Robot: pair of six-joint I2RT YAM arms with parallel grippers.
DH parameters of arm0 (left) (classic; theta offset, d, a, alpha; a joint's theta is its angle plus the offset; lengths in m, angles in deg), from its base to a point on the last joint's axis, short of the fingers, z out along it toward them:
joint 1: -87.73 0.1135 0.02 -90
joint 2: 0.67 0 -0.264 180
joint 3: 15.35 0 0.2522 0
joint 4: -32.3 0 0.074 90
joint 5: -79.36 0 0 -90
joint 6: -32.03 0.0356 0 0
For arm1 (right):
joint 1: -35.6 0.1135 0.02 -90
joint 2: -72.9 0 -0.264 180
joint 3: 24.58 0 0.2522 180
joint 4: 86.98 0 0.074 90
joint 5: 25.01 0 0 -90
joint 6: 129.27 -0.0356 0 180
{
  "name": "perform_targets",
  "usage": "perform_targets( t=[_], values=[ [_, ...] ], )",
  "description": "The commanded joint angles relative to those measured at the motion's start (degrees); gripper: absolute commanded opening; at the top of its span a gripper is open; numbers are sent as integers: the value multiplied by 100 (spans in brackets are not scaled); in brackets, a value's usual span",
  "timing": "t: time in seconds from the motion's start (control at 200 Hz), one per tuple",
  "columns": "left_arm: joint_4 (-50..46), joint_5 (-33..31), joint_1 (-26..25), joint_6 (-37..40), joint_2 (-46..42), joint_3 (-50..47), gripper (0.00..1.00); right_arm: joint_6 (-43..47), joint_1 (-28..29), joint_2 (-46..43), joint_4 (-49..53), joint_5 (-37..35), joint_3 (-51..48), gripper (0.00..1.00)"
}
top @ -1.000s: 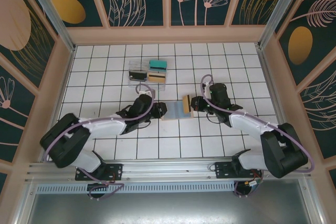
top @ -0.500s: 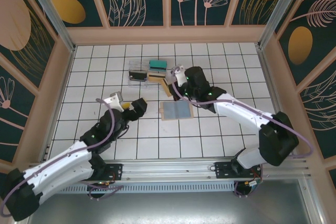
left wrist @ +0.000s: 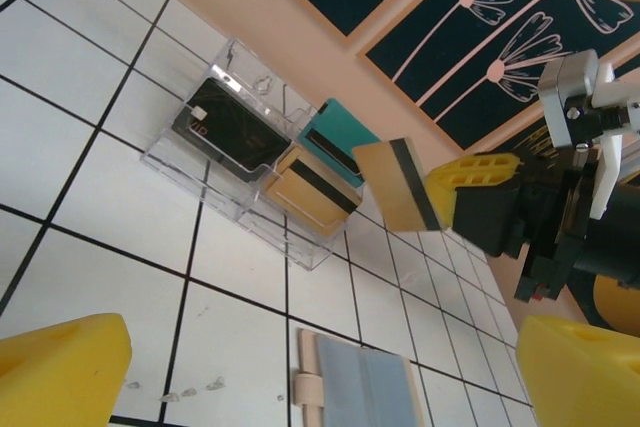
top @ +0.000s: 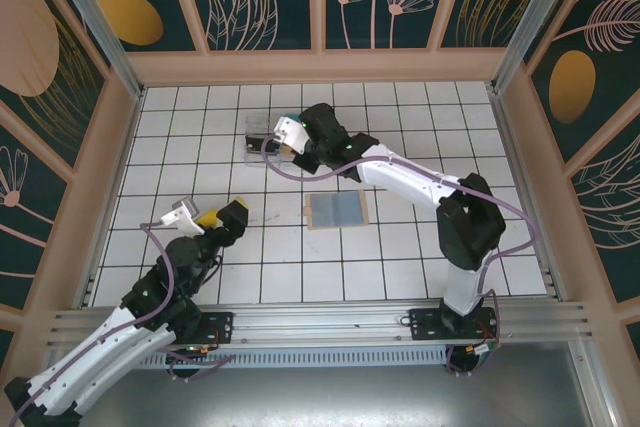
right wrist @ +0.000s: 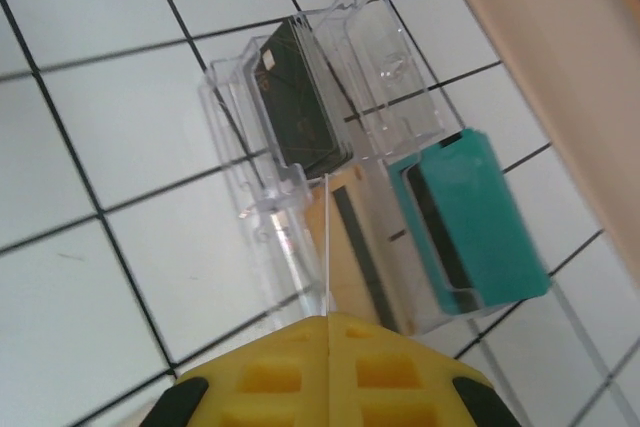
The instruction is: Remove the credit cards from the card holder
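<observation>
The card holder lies open and flat on the white tiles, grey-blue pockets up, and also sits at the bottom of the left wrist view. My right gripper is shut on a tan-gold credit card with a black stripe, held edge-on just above the clear tray. In the tray lie a black card, a tan-gold card and a teal card. My left gripper hangs open and empty, left of the holder and apart from it.
The clear tray stands near the back wall. Tan walls ring the tiled floor. The right arm stretches diagonally from the near right across the middle of the floor, passing behind the card holder.
My right gripper lifted the tan-gold card from the holder and carried it back-left to the tray. The left gripper opened, let go of the holder and drew back to the near left.
</observation>
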Motion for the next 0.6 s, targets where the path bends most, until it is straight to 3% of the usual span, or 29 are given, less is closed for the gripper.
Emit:
perform_targets(
  t=[0.0,0.26,0.596],
  values=[
    [-416,-137,13,-98,-71,-28,99,1154,87,230,316,-331,460,0],
    [-672,-222,13,-86,-56,85,99,1876,91,690,204,-335,817,0],
    [-776,-235,14,-78,-23,155,99,2062,5,1164,117,-508,911,0]
  ],
)
